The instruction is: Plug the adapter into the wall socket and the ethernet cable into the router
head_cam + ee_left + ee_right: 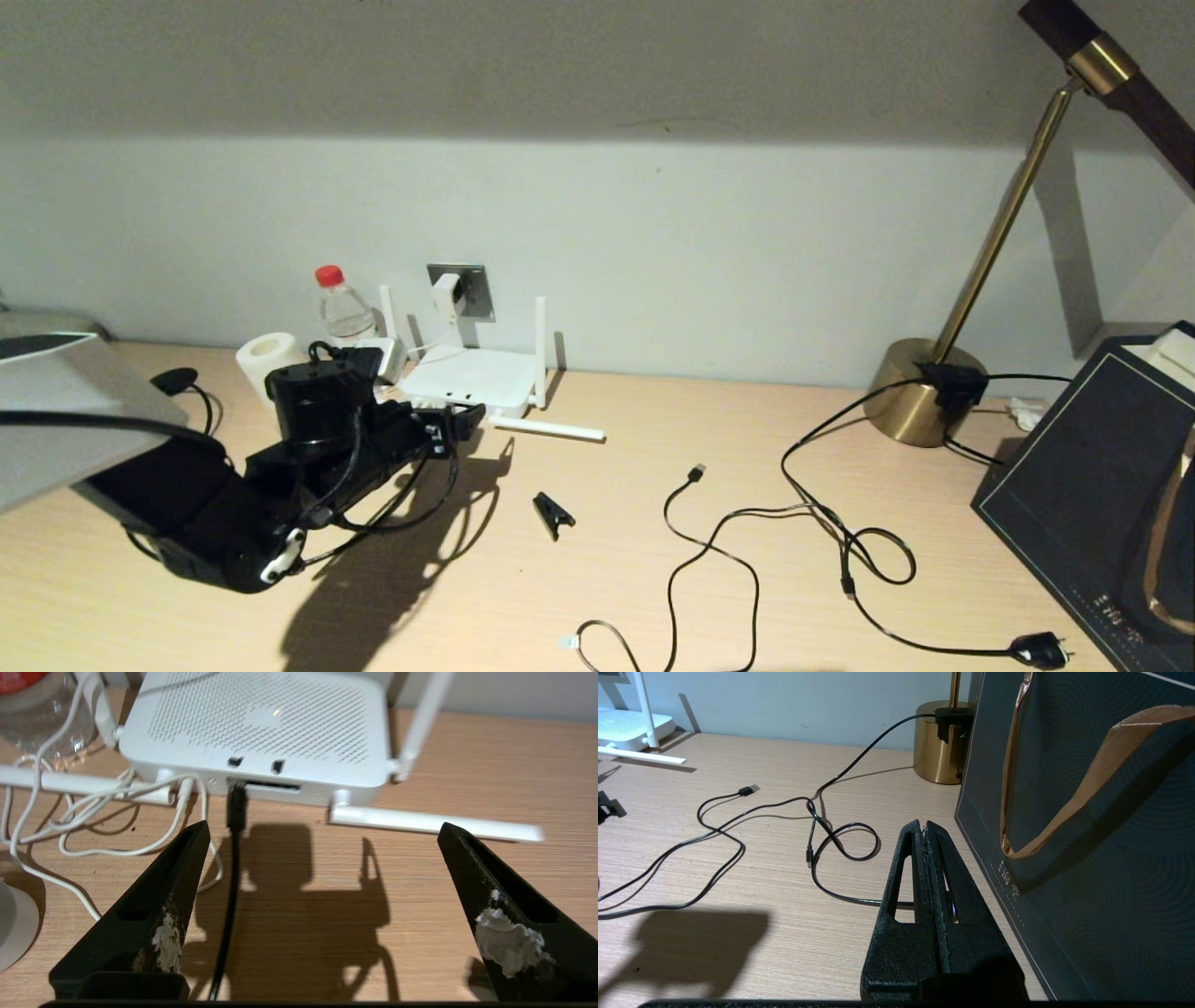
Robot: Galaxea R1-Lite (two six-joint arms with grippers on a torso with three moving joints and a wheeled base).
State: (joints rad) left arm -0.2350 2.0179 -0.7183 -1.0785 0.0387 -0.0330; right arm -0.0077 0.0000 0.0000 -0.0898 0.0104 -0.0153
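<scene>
The white adapter (pixel 448 297) sits in the grey wall socket (pixel 474 287), and its thin white cord (pixel 93 812) lies coiled beside the router (pixel 467 378). The black ethernet cable (pixel 236 807) is plugged into the router's dark port slot (pixel 273 785) and trails back between my left fingers. My left gripper (pixel 323 826) is open just in front of the router (pixel 261 723), holding nothing. In the head view this gripper (pixel 462 422) is at the router's front edge. My right gripper (pixel 924 823) is shut and empty, out of the head view, beside a dark bag.
A water bottle (pixel 344 308) and a paper roll (pixel 266 359) stand left of the router. A black clip (pixel 553 513), a USB-tipped cable (pixel 695 473) and a cable with a power plug (pixel 1038 649) lie mid-table. The brass lamp (pixel 920 401) and the dark bag (pixel 1102 485) fill the right.
</scene>
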